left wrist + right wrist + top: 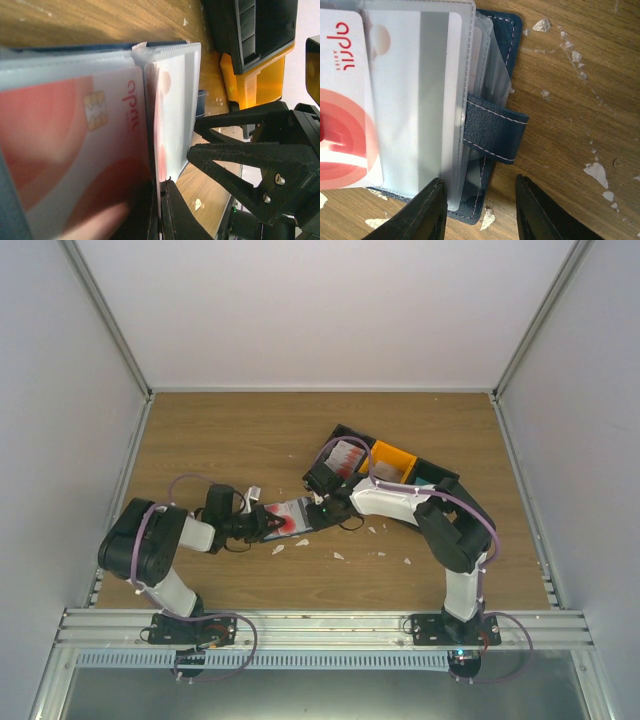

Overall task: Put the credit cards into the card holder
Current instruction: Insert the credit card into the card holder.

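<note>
The navy card holder (306,510) lies open at the table's middle, with clear plastic sleeves (415,100) and a snap strap (495,132). A red-and-white credit card (284,521) marked "april" (342,100) lies over the sleeves' left part; its chip shows in the left wrist view (95,110). My left gripper (262,525) is shut on a thin card edge (159,210). A pale card with a grey stripe (435,75) sits inside a sleeve. My right gripper (325,502) is open over the holder's strap corner (480,212), holding nothing.
Black and orange tray boxes (392,462) stand behind the right arm, one holding more cards (347,455). White chipped spots (338,556) dot the wood near the holder (596,171). The orange box (255,80) and the right gripper's body (260,165) show in the left wrist view.
</note>
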{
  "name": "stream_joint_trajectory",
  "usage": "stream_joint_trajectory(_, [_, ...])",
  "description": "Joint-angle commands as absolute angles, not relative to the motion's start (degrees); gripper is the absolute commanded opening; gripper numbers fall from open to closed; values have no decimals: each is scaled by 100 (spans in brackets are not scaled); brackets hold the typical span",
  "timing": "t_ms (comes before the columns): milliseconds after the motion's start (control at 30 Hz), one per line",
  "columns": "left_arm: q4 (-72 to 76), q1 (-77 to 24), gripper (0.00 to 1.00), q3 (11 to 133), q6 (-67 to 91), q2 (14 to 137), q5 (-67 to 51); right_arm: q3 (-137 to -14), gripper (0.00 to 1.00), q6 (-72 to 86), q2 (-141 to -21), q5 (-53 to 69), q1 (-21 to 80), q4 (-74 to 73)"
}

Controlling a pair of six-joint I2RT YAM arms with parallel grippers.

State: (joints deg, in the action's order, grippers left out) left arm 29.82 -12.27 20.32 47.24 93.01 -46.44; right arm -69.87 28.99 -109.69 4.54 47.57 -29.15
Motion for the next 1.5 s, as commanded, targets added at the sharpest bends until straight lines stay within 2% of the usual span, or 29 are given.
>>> stream_joint_trajectory(0, [2834,-1178,0,2229,4359,9515,-4687,-7013,39,2909,-11210,386,4790,-3187])
stream_joint_trajectory(267, [2505,-1122,0,2364,4124,9633,-4694,-7004,37,2906,-11250,422,4790,-3187])
stream_joint_trajectory(733, [2767,-1112,0,2097,5097,10198,-4765,-6987,37,2906,-11281,458,4790,-3117])
stream_joint_trajectory(1100, [2865,-1114,0,1627,5473,9716,-4348,-6997,37,2918,-11297,464,4791,-3111])
stream_joint_trajectory(1467, [2863,-1121,0,2214,5187,10335,-4824,-6959,37,2908,-11292,465,4790,-3050])
